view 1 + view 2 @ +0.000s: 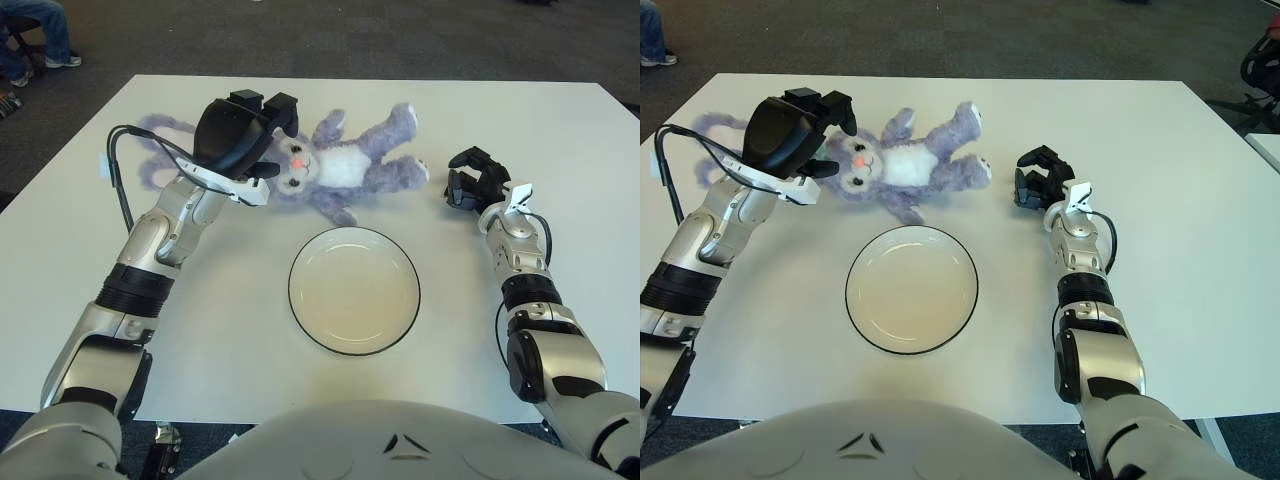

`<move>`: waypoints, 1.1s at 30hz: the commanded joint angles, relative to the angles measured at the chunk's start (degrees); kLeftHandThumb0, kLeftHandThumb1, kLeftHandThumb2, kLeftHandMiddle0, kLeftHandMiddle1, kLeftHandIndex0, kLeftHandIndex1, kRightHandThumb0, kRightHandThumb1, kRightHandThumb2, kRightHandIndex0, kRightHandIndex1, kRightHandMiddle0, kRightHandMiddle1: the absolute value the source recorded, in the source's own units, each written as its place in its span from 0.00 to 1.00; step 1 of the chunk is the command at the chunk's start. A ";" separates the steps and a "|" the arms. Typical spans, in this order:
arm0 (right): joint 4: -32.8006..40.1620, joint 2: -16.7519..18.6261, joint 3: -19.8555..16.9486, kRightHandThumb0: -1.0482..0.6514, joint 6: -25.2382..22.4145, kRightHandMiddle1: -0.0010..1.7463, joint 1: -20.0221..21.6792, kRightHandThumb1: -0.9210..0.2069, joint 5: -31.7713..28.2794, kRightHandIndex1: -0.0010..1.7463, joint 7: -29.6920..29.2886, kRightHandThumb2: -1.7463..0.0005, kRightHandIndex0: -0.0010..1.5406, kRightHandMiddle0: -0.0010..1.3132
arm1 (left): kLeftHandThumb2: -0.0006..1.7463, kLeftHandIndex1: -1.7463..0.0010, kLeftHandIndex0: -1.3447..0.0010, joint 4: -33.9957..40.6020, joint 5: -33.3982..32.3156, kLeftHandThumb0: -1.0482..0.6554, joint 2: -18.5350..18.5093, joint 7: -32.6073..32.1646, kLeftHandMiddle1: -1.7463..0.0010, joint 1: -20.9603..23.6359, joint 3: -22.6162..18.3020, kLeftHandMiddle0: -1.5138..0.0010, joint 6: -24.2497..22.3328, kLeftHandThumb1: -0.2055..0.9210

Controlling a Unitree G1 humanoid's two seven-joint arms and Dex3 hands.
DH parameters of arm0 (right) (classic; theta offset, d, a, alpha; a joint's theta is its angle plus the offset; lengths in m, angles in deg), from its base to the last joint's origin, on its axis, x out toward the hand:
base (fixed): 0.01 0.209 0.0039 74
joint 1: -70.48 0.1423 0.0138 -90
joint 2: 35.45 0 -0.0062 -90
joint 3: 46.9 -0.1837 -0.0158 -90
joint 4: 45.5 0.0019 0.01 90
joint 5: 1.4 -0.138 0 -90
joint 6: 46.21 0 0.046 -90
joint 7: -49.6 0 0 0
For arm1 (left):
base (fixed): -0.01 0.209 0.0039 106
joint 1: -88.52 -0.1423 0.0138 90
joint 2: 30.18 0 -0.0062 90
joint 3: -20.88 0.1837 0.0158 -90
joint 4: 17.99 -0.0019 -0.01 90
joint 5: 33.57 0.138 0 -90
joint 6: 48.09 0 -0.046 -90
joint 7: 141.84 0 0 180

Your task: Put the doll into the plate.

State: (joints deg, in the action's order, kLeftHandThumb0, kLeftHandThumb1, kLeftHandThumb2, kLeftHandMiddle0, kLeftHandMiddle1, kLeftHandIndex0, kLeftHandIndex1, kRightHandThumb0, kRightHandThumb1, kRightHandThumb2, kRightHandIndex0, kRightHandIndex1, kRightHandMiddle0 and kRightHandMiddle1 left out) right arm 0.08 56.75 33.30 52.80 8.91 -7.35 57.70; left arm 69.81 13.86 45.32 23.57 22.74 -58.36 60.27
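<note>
A purple plush doll (345,165) with a white belly lies face up on the white table (500,110), its long ears trailing left. My left hand (240,135) is at the back of its head, with two fingers arched over the top and the thumb beside its cheek, holding the doll. Nearer to me is a round white plate (354,290) with a dark rim and nothing in it. One of the doll's paws lies just beyond the plate's far edge without touching it. My right hand (470,182) shows right of the doll's feet, fingers curled on nothing.
A cable (118,190) loops off my left forearm over the table. The table's far edge (360,78) lies just beyond the doll, with dark carpet behind it. A seated person's legs (35,30) are at the far left corner.
</note>
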 commanded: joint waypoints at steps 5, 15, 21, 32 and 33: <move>-3.51 0.24 0.54 0.61 -3.27 0.93 -2.63 0.58 0.56 1.00 0.61 0.23 0.43 0.35 | 0.89 0.01 0.52 2.89 -2.29 0.61 1.38 0.14 0.00 -1.51 -1.90 0.56 -0.86 0.28; -3.45 0.14 0.79 0.61 -3.21 0.93 -2.68 0.56 0.81 1.00 0.52 0.25 0.42 0.34 | 0.87 0.00 0.55 5.47 -3.23 0.61 1.97 1.31 0.00 -2.35 -2.71 0.59 -1.52 0.32; -3.59 0.03 0.99 0.61 -3.06 0.93 -2.68 0.55 1.04 1.00 0.51 0.25 0.42 0.34 | 0.86 0.00 0.56 6.15 -3.82 0.61 2.83 0.20 0.00 -2.61 -3.34 0.60 -1.43 0.33; -3.27 -0.06 1.30 0.61 -3.31 0.92 -2.86 0.54 1.30 1.00 0.29 0.26 0.41 0.33 | 0.83 0.00 0.58 7.98 -5.26 0.61 3.08 3.96 0.00 -3.54 -3.90 0.62 -3.08 0.37; -3.27 -0.08 1.32 0.61 -3.31 0.92 -2.86 0.54 1.33 1.00 0.28 0.26 0.41 0.33 | 0.83 0.00 0.58 8.14 -5.29 0.61 3.06 4.36 0.00 -3.60 -3.93 0.62 -3.30 0.37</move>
State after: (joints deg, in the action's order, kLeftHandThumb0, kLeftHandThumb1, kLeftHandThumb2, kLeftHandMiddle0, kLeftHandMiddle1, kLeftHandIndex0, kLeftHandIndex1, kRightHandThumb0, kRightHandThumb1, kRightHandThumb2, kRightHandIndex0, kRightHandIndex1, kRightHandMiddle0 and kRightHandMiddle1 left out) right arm -0.36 56.35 33.70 52.89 9.14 -7.19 58.04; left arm 77.15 9.08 48.49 26.54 19.96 -61.78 57.76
